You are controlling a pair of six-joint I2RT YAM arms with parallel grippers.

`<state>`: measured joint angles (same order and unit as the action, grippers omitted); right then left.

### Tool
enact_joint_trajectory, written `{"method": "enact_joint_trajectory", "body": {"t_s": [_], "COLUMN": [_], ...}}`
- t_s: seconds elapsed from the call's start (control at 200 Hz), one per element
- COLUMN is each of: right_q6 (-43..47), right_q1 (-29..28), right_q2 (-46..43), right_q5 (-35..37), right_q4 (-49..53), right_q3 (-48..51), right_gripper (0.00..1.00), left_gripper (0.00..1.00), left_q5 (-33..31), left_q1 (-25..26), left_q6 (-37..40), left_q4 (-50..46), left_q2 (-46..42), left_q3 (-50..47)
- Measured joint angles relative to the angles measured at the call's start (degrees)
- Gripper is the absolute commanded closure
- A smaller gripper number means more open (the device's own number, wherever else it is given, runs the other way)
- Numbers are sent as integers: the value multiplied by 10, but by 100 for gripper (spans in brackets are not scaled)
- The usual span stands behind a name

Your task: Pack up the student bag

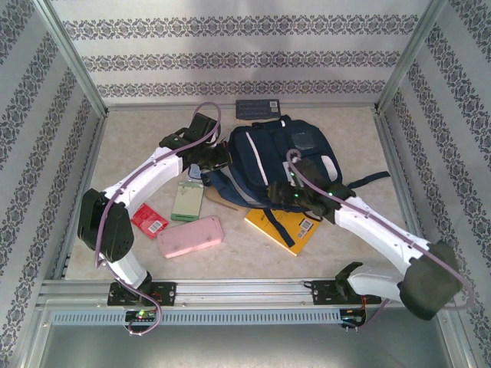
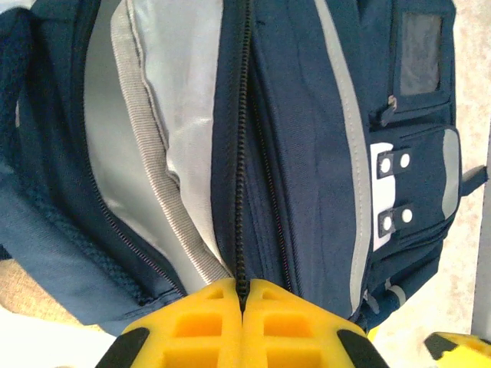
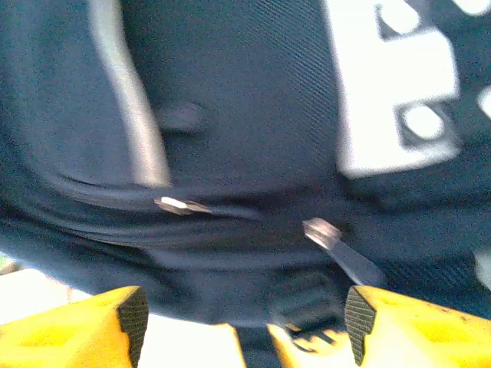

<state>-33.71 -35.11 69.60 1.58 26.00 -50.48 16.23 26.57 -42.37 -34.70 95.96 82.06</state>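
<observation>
Three walls of white wallpaper with grey flowered bands, at the back (image 1: 245, 54), left (image 1: 34, 146) and right (image 1: 456, 130), stand in a frame of plain metal posts (image 1: 73, 54) around a pale beige mottled table (image 1: 138, 130), evenly and brightly lit, with a metal rail (image 1: 245, 290) along its near edge.

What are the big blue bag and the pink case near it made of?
The student bag: matte navy woven cloth, probably nylon or polyester; weave, seams and zip teeth show. The pink case: smooth, rounded, maybe plastic or soft fabric; too small to tell.
</observation>
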Motion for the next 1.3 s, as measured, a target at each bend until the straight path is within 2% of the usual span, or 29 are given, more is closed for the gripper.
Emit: {"method": "enact_joint_trajectory", "body": {"t_s": [0.105, 0.195, 0.385, 0.48, 0.61, 0.67, 0.759, 0.914, 1.029, 1.114, 1.214, 1.299], "right_q6": [21, 33, 44, 46, 42, 40, 37, 36, 36, 42, 73, 112], "right_q1": [-41, -63, -86, -92, -90, -84, -54, 26, 60, 65, 60, 36], "right_q2": [50, 81, 124, 140, 157, 157, 148, 99, 72, 62, 48, 38], "right_q5": [1, 3, 30, 80, 162, 189, 212, 233, 243, 233, 184, 153], "right_q4": [-21, -54, -89, -88, -70, -57, -43, -44, -37, -40, -61, -76], "right_q3": [-52, -62, -61, -62, -65, -69, -67, -27, 8, 23, 32, 30], "right_gripper": [15, 2, 2, 10, 33, 38, 41, 42, 42, 35, 24, 20], "left_gripper": [100, 100, 100, 100, 100, 100, 83, 67, 56, 52, 50, 45], "left_q5": [13, 30, 61, 74, 78, 77, 73, 71, 52, 32, 13, 1], "left_q1": [-1, -1, -1, 0, 9, 18, 35, 58, 60, 59, 56, 46], "left_q6": [-2, -10, -27, -35, -46, -49, -49, -32, -4, 16, 49, 90], "left_q4": [16, 31, 38, 41, 48, 53, 59, 54, 44, 28, 2, -21], "left_q2": [-1, 0, 19, 25, 26, 26, 26, 17, -16, -47, -82, -105], "left_q3": [-14, -14, 36, 56, 67, 69, 73, 74, 56, 43, 28, 10]}}
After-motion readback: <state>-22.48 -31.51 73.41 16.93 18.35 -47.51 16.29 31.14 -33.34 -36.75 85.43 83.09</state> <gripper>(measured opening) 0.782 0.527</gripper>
